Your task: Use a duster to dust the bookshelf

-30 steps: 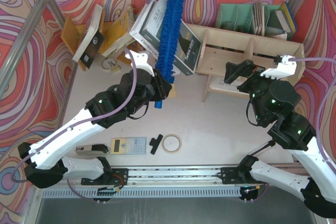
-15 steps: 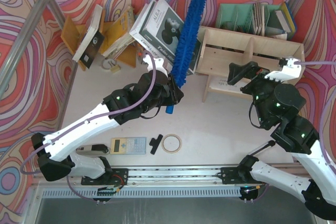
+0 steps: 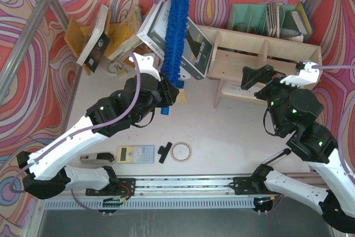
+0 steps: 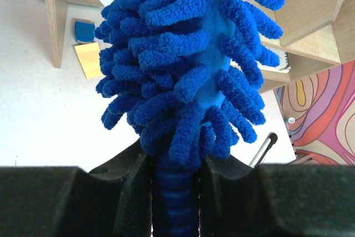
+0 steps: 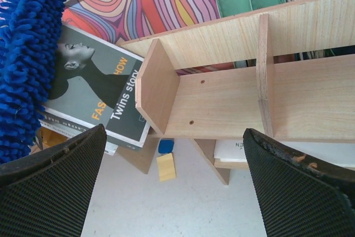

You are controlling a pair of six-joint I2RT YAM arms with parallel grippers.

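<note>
The duster point(image 3: 176, 26) is long, fluffy and bright blue. It points away from me over the leaning books, left of the bookshelf point(image 3: 266, 59). My left gripper point(image 3: 169, 95) is shut on its ribbed dark blue handle point(image 4: 175, 192), and the bristles point(image 4: 188, 65) fill the left wrist view. The pale plywood bookshelf point(image 5: 222, 98) has upright dividers, and its left end stands a short way right of the duster point(image 5: 28, 54). My right gripper point(image 3: 255, 76) hangs in front of the shelf's lower tier. It is open point(image 5: 173, 132) with nothing between its fingers.
A grey "Twins story" book point(image 3: 197, 48) leans against the shelf's left end. A green file organizer point(image 3: 260, 18) stands behind the shelf and an orange book rack point(image 3: 119, 37) at the back left. A tape ring point(image 3: 181, 151), calculator point(image 3: 135, 153) and black clip point(image 3: 165, 151) lie near me.
Half a second ago the duster leaned right, toward the shelf's left end. It has swung back left and stands straight over the books. The right arm has barely moved.
</note>
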